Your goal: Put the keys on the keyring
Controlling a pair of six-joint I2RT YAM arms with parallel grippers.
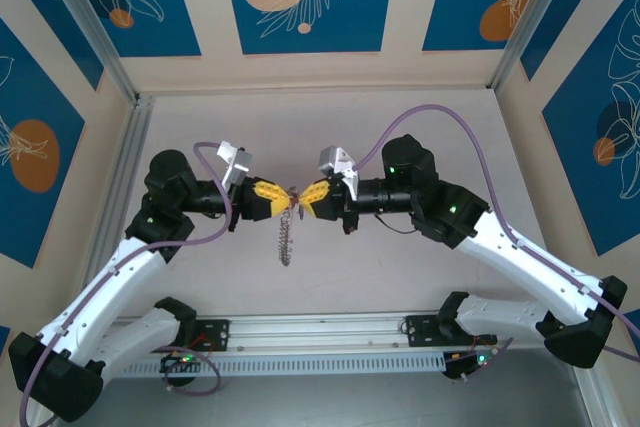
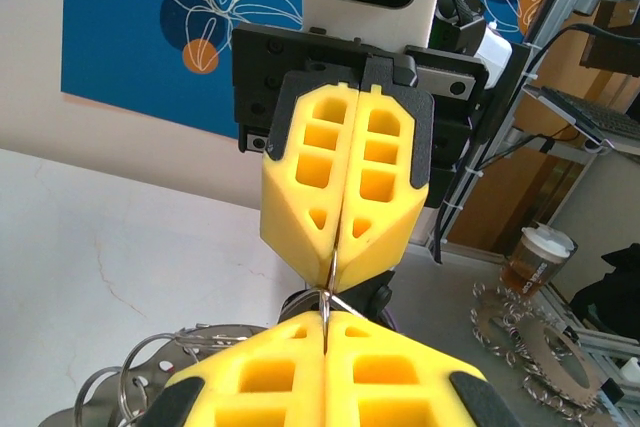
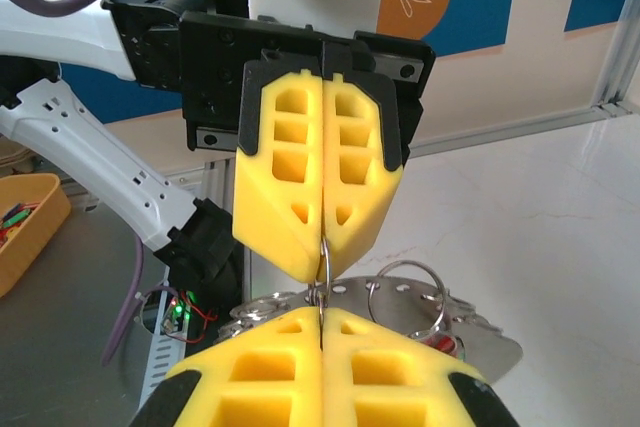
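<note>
My two grippers meet tip to tip above the middle of the table. The left gripper (image 1: 286, 193) (image 2: 325, 319) and the right gripper (image 1: 304, 193) (image 3: 321, 315) are both shut. Each pinches a thin metal ring at the top of the keyring (image 1: 287, 232). The keyring hangs below the tips as a silvery fringed strip. In the wrist views the keyring (image 2: 150, 372) (image 3: 430, 312) shows as holed metal with small rings and a red tag (image 3: 452, 344). From the left wrist I see the right gripper (image 2: 338, 252) opposite, and from the right wrist the left gripper (image 3: 322, 239). I cannot make out the keys.
A second fringed metal ring (image 2: 530, 332) lies on a grey surface beside a paper cup (image 2: 537, 259). A yellow bin (image 3: 25, 222) stands off the table. The aluminium rail (image 1: 320, 332) runs along the near edge, and patterned walls close in the back and sides.
</note>
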